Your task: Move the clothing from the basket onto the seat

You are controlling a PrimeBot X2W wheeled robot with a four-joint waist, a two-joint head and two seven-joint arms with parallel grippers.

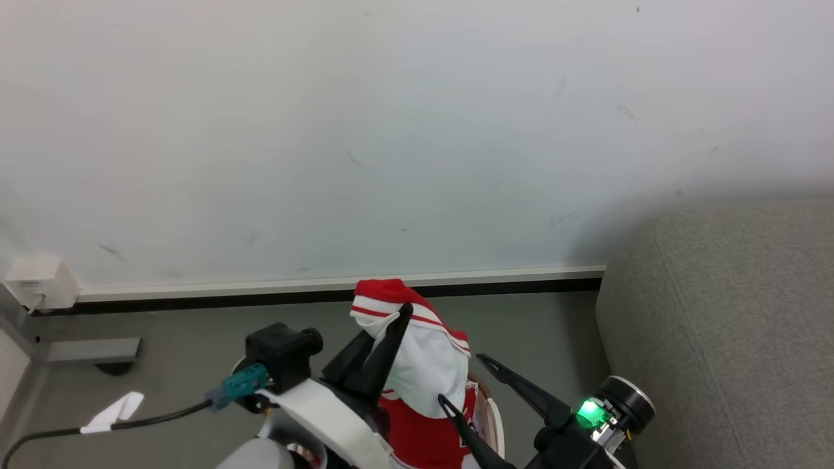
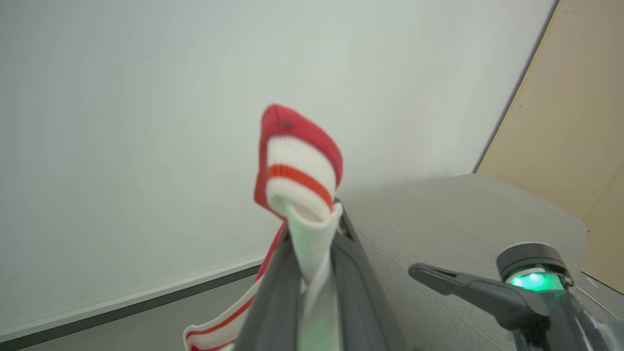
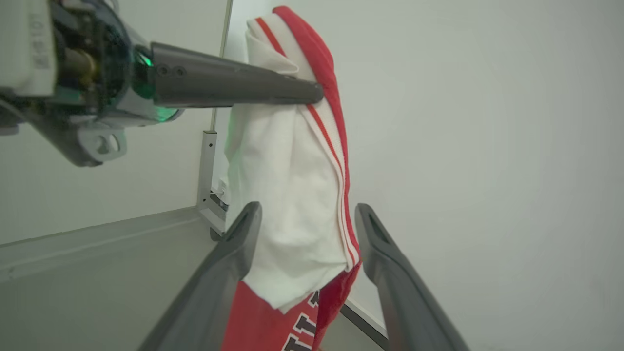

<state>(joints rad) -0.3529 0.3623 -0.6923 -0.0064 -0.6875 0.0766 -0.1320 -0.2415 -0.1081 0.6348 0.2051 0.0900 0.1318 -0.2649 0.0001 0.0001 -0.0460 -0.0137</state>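
Pinching the red-and-white jersey [image 1: 427,371] just under its striped trim, my left gripper [image 1: 401,316] is clenched tight on the cloth and holding it up in the air, with the fold of trim poking out above the fingertips. The rest of the jersey is hanging straight down from that pinch. Its red, lettered lower part is trailing toward the basket [image 1: 496,420], whose brown rim is peeking out just beside the cloth. I cannot tell whether the hem is clear of the basket.

My right gripper [image 3: 308,209] is standing spread wide, one finger on each side of the hanging cloth and gripping nothing.

The seat [image 1: 730,326] is sitting off to my right, its rounded left end near the basket, with bare grey floor [image 1: 195,352] running along the wall.

I am reading this as the lift-out step, with the carry across not yet begun. The next move is calling for a handover from the left gripper to the right, with the jersey still over the basket. I should be letting go with the left gripper as the right one takes the cloth. The right gripper should be closing on the lower cloth to take it over.
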